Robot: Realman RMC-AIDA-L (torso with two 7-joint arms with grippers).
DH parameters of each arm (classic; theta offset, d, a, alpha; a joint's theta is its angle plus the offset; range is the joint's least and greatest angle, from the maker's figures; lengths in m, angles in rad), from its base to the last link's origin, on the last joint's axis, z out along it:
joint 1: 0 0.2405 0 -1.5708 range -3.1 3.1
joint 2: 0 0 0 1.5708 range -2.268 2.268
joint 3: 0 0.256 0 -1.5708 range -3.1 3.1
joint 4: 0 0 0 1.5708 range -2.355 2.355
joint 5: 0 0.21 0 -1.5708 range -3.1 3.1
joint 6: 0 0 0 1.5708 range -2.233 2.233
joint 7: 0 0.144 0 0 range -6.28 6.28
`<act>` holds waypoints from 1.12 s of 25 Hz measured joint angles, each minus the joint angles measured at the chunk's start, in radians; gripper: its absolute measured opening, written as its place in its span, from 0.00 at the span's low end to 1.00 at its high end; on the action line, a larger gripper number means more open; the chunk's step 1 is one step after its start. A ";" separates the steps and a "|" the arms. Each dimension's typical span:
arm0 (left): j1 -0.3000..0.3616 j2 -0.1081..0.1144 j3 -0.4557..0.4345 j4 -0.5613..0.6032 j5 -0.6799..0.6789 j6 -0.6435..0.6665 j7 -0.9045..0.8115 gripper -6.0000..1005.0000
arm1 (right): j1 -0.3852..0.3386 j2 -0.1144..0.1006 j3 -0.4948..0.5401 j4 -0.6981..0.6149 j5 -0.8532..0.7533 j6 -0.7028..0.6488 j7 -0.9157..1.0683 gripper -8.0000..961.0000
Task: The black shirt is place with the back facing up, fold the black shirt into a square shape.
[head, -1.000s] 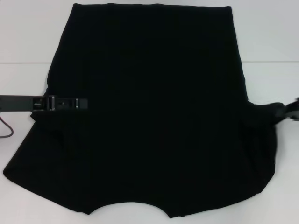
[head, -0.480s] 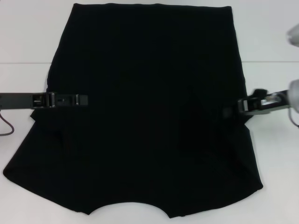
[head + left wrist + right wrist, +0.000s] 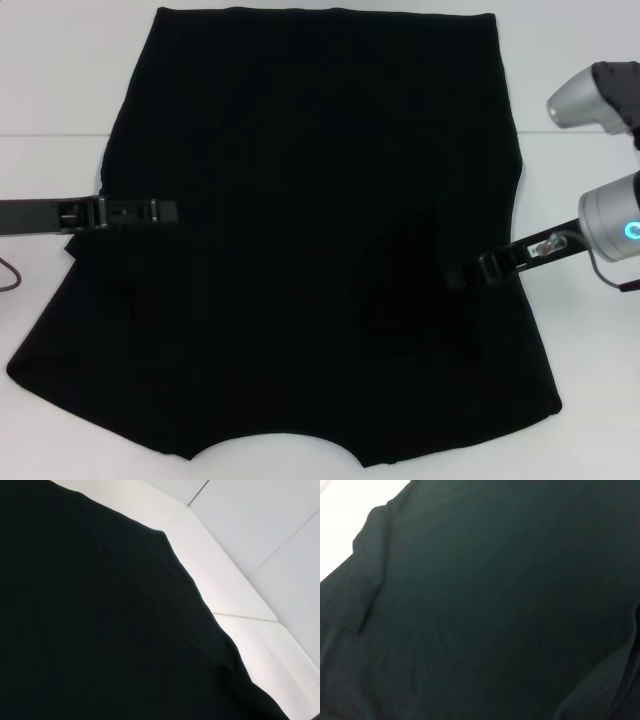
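black shirt (image 3: pixel 320 230) lies flat on the white table (image 3: pixel 60 80), hem at the far end, neckline nearest the robot. right gripper (image 3: pixel 462 275) sits over the right sleeve, which is folded inward onto the body; it looks clamped on the fabric. left gripper (image 3: pixel 165 210) is over the left edge, can't tell if open or closed. to do it well imo: lay the sleeve flat w/o bunching, keep the fold edge parallel to the side seam.

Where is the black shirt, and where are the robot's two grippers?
black shirt (image 3: pixel 310 130): head view, middle of its flat back.
left gripper (image 3: pixel 165 210): head view, its tip over the shirt.
right gripper (image 3: pixel 462 275): head view, its tip on the shirt.
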 joint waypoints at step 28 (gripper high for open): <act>0.108 0.029 -0.013 0.173 0.332 0.077 -0.302 0.59 | -0.053 -0.128 0.278 0.036 0.095 -0.125 0.153 0.63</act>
